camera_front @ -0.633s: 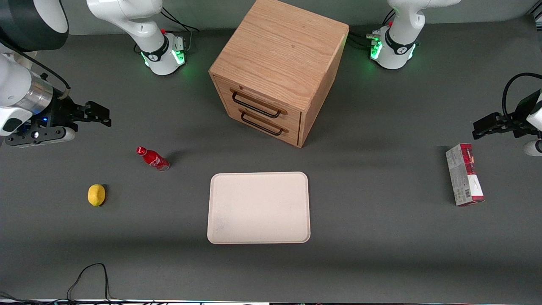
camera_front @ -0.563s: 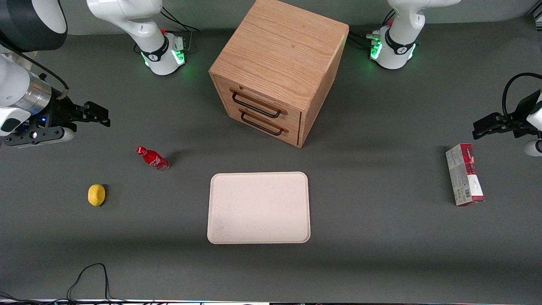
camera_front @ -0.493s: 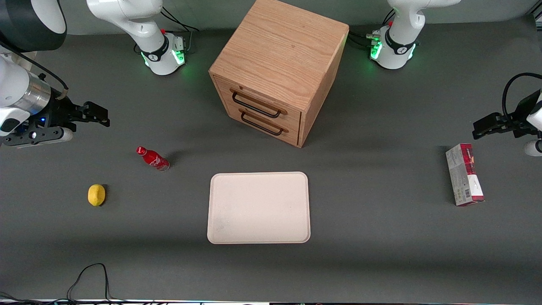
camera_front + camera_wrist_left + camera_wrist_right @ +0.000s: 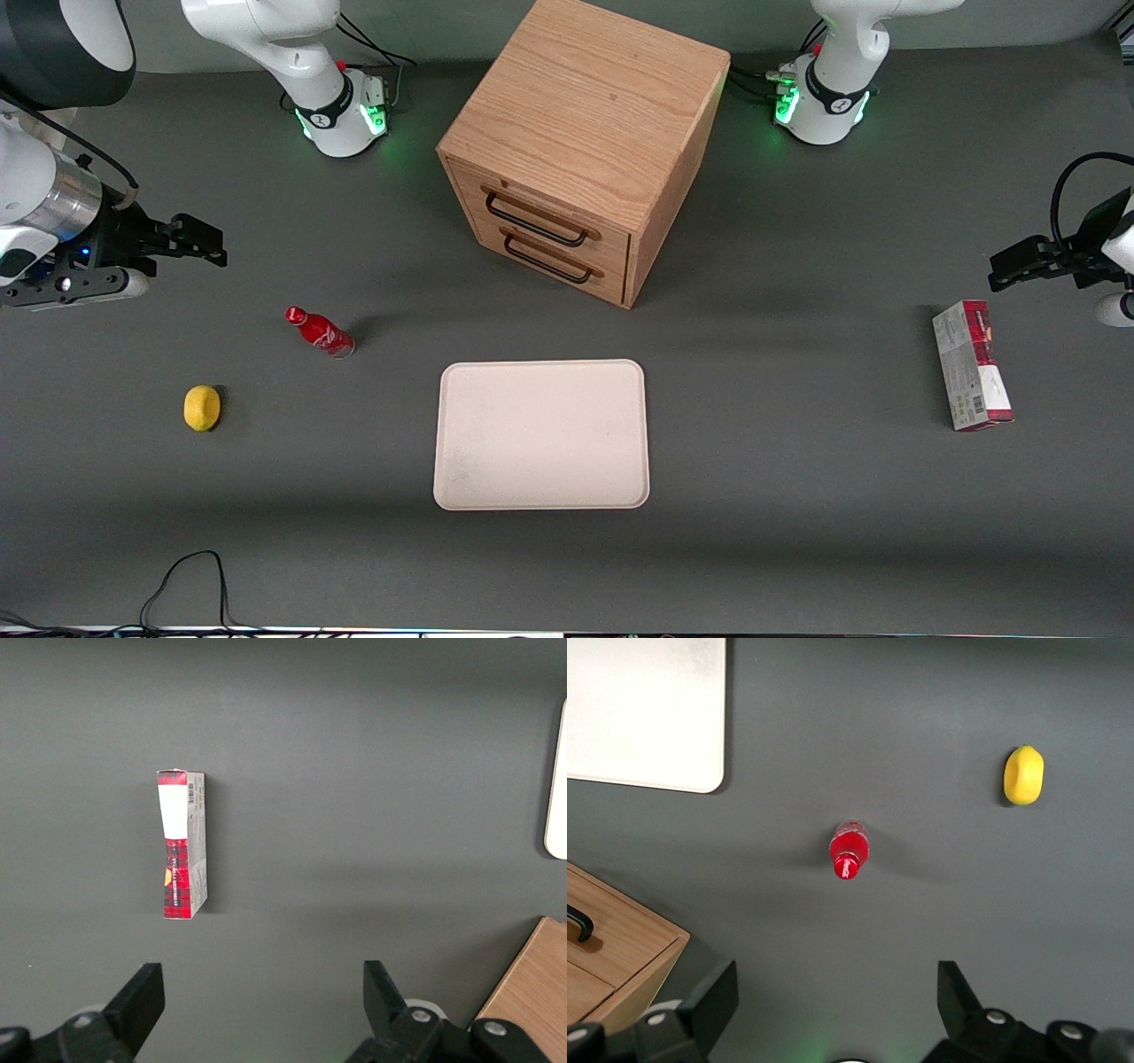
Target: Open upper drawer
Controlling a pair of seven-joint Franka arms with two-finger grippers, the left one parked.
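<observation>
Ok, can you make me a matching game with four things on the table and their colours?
Things:
1. small oval lemon
2. small capped bottle
3. flat rectangular tray
4. bar handle of the upper drawer

Colours:
A. black
B. cream
C. yellow
D. red

Pairs: 1-C, 2-D, 3-B, 4-A

The gripper hangs above the table toward the working arm's end, jaws open.

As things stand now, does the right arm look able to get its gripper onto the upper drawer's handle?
Probably yes. The gripper hangs open above bare table at the working arm's end, and the upper drawer is shut with its black handle facing the front camera. The red bottle stands nearer the camera, off the likely path.
</observation>
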